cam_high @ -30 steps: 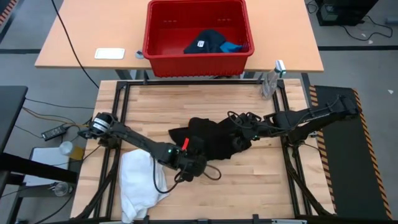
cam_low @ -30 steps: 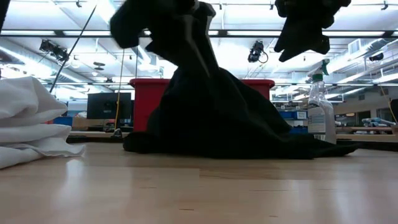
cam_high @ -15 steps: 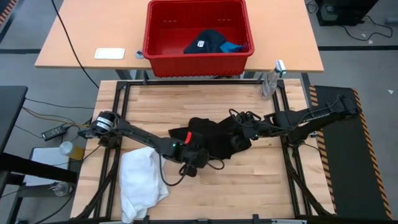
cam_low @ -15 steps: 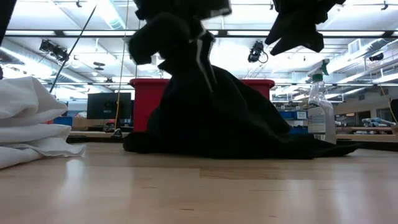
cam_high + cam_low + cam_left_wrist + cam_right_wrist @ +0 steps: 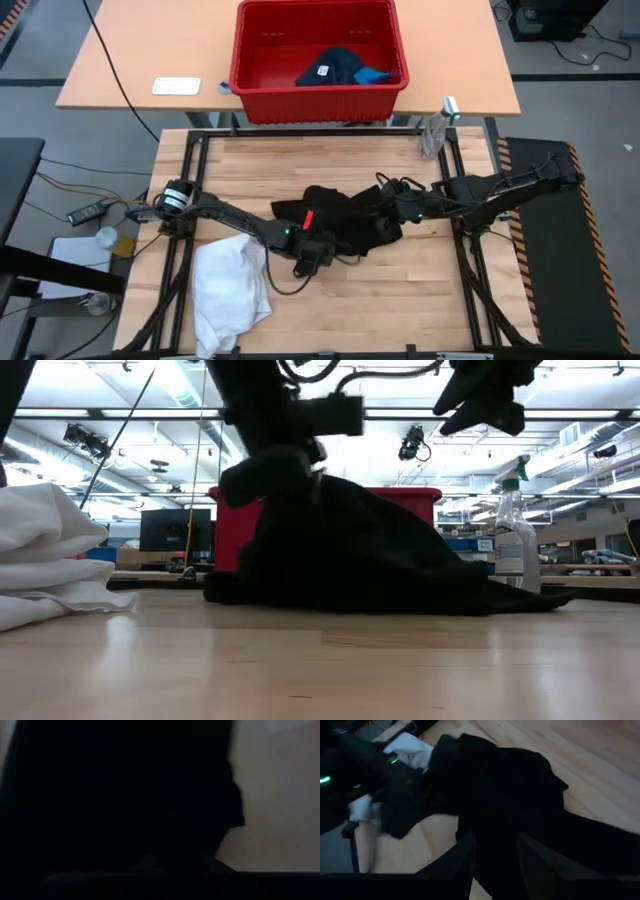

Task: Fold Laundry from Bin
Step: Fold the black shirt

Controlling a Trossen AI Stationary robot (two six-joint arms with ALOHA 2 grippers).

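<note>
The black garment (image 5: 345,215) lies bunched in the middle of the wooden table, with both grippers at it. My left gripper (image 5: 322,248) is shut at its near left edge and shows in the low view as a dark mass (image 5: 275,472) on top of the heap (image 5: 360,550). My right gripper (image 5: 392,208) is part open above the garment's right part. The white garment (image 5: 228,290) lies folded at the near left. The red bin (image 5: 245,60) stands on the far table and holds a navy garment (image 5: 330,68) and a small blue one (image 5: 375,74). My left gripper meets the black garment at its near left edge (image 5: 332,240), slanting down from the table's left. Dark cloth fills its wrist view and hides the fingers, so the kind of hold does not show. The garment rests on the table there. My right gripper has no cloth between its two fingers, above the garment's right part. It comes slanting down from the table's right. That part lies on the table, and the rest of the garment (image 5: 510,785) spreads over the table beyond the fingers.
A clear spray bottle (image 5: 435,130) stands at the table's far right corner. A small white flat object (image 5: 176,86) lies on the far table, left of the bin. Bare wood shows along the near edge and right of the black garment.
My left gripper has gone down and toward the table's far side, from beside the white garment onto the near left edge of the black garment. The black garment has stayed heaped where it was.
</note>
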